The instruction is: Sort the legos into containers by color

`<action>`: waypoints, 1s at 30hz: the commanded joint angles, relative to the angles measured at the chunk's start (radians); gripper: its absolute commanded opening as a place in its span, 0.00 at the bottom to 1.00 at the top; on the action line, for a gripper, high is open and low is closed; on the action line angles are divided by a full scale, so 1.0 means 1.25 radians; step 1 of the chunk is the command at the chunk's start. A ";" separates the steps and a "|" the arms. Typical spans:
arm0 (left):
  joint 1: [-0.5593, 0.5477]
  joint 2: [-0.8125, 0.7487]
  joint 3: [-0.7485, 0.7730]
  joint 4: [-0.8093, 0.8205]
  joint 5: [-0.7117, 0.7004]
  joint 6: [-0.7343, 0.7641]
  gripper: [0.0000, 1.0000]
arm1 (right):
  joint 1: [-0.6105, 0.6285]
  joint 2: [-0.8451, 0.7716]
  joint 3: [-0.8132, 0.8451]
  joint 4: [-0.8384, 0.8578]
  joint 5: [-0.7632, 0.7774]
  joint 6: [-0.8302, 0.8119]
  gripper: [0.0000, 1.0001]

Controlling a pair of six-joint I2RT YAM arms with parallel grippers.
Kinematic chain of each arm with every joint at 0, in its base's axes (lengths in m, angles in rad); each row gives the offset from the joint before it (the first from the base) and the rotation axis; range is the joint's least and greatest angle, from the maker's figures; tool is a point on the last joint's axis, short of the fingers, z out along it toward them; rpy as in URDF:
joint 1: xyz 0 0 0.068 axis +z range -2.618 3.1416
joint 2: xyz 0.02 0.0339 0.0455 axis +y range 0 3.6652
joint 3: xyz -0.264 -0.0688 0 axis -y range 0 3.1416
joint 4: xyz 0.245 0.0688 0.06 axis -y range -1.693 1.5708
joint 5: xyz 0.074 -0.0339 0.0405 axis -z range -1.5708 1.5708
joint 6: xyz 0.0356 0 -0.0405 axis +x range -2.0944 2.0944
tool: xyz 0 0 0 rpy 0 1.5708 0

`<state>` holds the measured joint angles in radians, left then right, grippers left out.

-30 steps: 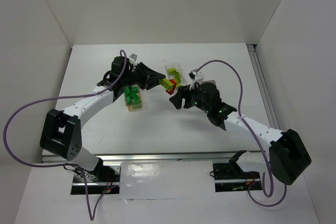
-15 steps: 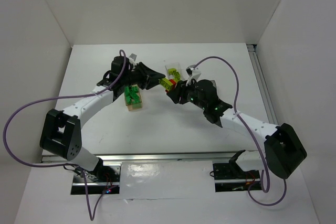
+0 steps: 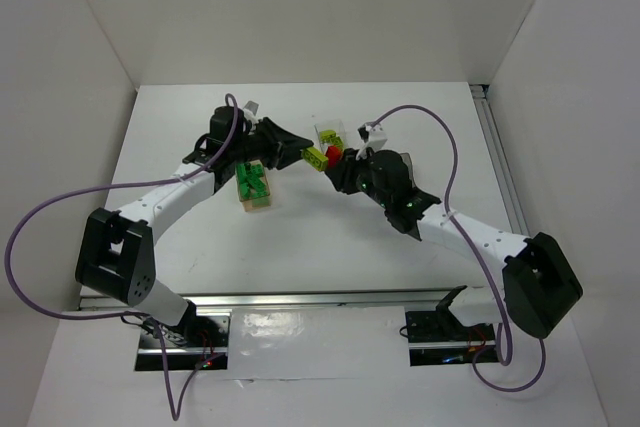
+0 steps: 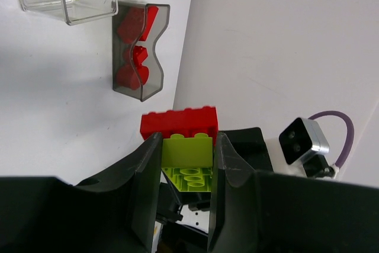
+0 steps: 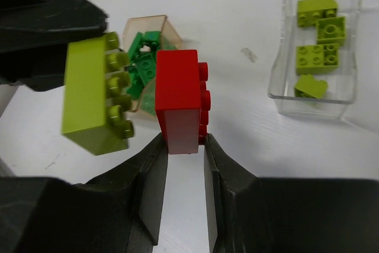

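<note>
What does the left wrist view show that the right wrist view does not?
Only the left wrist view shows the dark tray holding red bricks. Only the right wrist view shows the peach tray holding green bricks. Both show the lime brick in the left gripper, the red brick in the right gripper, and the clear tray.

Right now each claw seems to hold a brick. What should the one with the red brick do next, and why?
Probably the right gripper, shut on the red brick, should carry it to the tray holding red bricks. Its camera shows the brick apart from the lime brick in the left gripper, so it looks free.
</note>
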<state>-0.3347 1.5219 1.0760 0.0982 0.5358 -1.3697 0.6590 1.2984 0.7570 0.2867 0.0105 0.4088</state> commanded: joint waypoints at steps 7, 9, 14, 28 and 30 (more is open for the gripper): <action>0.024 -0.050 0.003 0.001 0.021 0.005 0.00 | 0.005 -0.011 0.051 -0.125 0.187 -0.002 0.12; 0.031 -0.058 0.025 -0.046 -0.012 0.049 0.00 | 0.005 -0.021 0.075 -0.213 0.277 -0.002 0.12; 0.009 -0.068 0.127 -0.290 -0.229 0.274 0.00 | -0.057 -0.040 0.100 -0.374 0.354 -0.015 0.12; -0.032 0.035 0.279 -0.603 -0.631 0.550 0.00 | -0.225 0.058 0.099 -0.424 0.276 -0.008 0.12; -0.041 0.055 0.294 -0.573 -0.581 0.557 0.00 | -0.234 0.069 0.115 -0.424 0.269 -0.008 0.12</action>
<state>-0.3740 1.5646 1.4002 -0.6010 -0.1974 -0.7483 0.3767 1.3773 0.8436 -0.2337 0.3641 0.4026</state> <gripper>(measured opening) 0.398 0.347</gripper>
